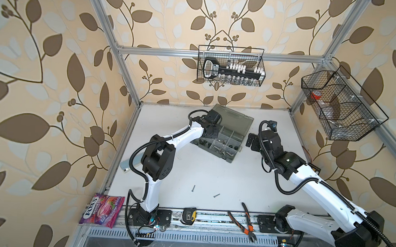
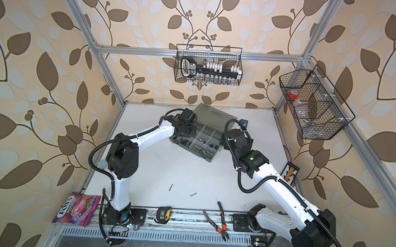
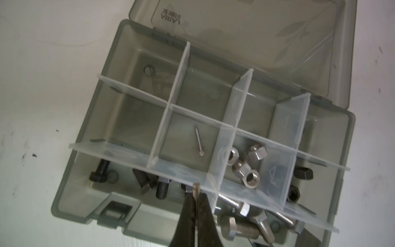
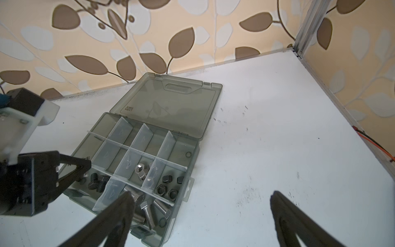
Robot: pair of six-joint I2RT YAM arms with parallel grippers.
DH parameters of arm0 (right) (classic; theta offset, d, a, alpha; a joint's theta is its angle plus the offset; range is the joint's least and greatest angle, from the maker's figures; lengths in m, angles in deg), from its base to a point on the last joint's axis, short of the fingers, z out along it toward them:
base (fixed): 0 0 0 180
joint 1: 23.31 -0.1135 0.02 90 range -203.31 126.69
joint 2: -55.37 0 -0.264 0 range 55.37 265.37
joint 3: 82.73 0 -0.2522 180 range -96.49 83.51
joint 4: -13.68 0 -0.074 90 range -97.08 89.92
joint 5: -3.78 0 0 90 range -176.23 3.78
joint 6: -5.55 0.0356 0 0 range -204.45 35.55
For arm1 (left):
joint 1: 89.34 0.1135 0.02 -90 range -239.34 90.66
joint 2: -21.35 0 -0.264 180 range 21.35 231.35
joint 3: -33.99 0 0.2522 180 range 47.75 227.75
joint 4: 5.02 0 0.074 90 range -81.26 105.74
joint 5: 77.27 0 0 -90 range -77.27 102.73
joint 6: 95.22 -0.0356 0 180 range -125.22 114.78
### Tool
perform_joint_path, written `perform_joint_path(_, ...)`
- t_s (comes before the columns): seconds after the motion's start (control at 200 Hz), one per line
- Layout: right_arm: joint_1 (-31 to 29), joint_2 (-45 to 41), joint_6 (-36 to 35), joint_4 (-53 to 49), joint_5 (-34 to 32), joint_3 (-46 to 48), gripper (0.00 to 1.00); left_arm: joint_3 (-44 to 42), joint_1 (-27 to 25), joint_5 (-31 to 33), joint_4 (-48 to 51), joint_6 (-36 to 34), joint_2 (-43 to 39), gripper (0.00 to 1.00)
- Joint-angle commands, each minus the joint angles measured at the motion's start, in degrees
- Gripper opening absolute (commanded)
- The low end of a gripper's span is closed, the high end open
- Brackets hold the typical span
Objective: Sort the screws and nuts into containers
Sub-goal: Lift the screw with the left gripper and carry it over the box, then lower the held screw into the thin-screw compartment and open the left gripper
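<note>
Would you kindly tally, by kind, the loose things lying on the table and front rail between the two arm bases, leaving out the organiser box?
Thin silver screws: 2
Pliers: 1
Tape measure: 1
Total: 4

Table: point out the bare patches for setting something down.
Bare: the middle of the table, between the box and two loose screws; also the far right corner beyond the box. Crowded: the front edge, with pliers and tape measure.
</note>
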Motion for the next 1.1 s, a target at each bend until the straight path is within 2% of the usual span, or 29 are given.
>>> perform_joint_path(0.0,0.17,-0.73,0.79,-0.48,-0.49,-0.11,1.00,4.82,0.82,-0.48,1.42,-1.86,2.66,0.00)
perform_joint_path(0.415,0.12,-0.14,1.42,-0.47,0.68,-0.96,1.00,11.58,2.05,-2.50,2.57,-2.20,9.10,0.00)
perform_joint_path(0.54,0.18,-0.16,1.44,-0.54,0.74,-0.83,1.00,12.84,2.22,-2.69,2.96,-2.23,10.15,0.03)
perform_joint_path(0.625,0.16,-0.37,1.47,-0.56,0.50,-0.65,1.00,13.24,2.18,-3.11,3.21,-2.14,10.53,0.09)
perform_joint_path(0.75,0.19,-0.42,1.50,-0.55,0.31,-0.45,1.00,13.21,2.18,-3.26,3.53,-1.95,10.09,0.18)
perform_joint_path(1.095,0.10,0.06,1.37,-0.56,0.23,-0.50,1.00,10.41,2.21,-3.46,4.28,-1.80,3.12,0.21)
